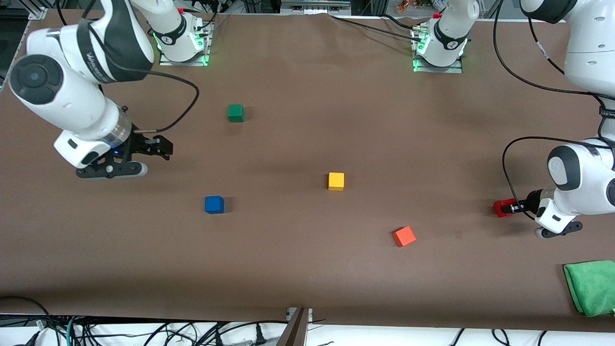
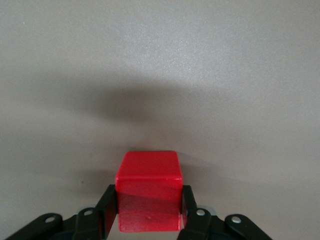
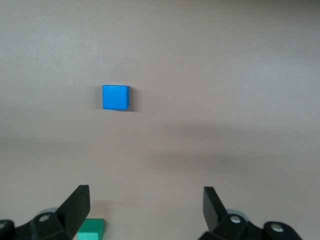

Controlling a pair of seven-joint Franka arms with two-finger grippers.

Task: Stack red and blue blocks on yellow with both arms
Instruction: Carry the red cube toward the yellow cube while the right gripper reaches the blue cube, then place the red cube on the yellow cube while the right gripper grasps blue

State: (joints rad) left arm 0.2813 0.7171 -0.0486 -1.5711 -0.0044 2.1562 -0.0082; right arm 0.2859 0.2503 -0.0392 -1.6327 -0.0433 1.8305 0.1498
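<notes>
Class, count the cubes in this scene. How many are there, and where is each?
5: green cube nearest the bases; yellow cube mid-table; blue cube toward the right arm's end; orange cube nearest the camera; red cube between the left gripper's fingers.

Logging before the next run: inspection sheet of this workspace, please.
Surface: brown table, flat.
Job's things: red cube between the left gripper's fingers; blue cube and yellow cube lie free, apart.
Clutter: green cube, orange cube, green cloth at the left arm's end.
Grippers: left gripper shut on red cube; right gripper open, near the blue cube.
Cables: black cables trail from both arms.
Surroundings: loose wires below the table edge.
</notes>
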